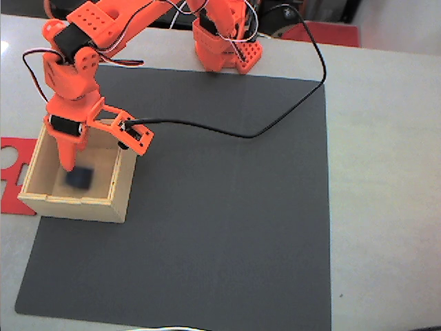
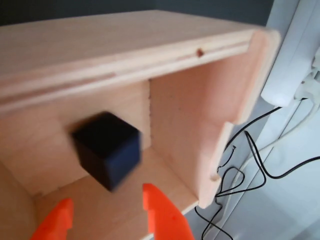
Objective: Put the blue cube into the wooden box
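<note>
No brand, label or writing can be read on anything in either view. The blue cube (image 2: 107,149) is small and plain-faced, so dark a navy that it reads almost black, and its edges are smeared with motion blur in both views. In the wrist view it is inside the wooden box (image 2: 200,130), in front of the inner corner where two walls meet, just beyond the two orange fingertips (image 2: 162,212). The gripper (image 2: 102,216) is released: its fingers stand apart and the cube is clear of them, untouched. The cube is in the air, dropping into the box.

In the fixed view the cube (image 1: 79,178) shows as a dark blur in the middle of the box (image 1: 76,201), with the gripper (image 1: 68,164) pointing down into the box just above and to the left of it. The box is pale plywood, square and topless, with thin walls; it stands on the left edge of a dark grey mat (image 1: 227,227) spread on the desk (image 1: 386,172). A flat red cut-out piece (image 1: 12,165) lies beside the box on its left. A black cable (image 1: 275,124) runs from the orange arm (image 1: 76,76) across the mat.
</note>
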Robot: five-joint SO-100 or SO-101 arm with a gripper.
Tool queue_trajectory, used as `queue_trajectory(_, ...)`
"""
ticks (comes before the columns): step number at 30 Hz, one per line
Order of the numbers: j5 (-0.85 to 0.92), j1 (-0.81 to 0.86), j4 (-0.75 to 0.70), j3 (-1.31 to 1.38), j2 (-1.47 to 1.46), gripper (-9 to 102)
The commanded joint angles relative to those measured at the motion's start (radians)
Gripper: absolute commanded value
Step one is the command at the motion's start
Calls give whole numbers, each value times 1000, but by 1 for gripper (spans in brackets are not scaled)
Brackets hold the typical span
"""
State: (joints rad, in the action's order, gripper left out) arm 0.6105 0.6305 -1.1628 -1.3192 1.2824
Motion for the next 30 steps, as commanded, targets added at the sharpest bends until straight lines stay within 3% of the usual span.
queue_trajectory(1, 6, -11, 12, 0, 6, 16)
queue_trajectory(8, 6, -20, 17, 0, 5, 15)
queue_trajectory(10, 3, -37, 2, 2, 31, 3)
queue_trajectory(14, -9, -95, -57, 2, 144, 0)
queue_trajectory(21, -72, -273, -169, 28, 518, 0)
queue_trajectory(30, -94, -637, -430, 28, 1098, 0)
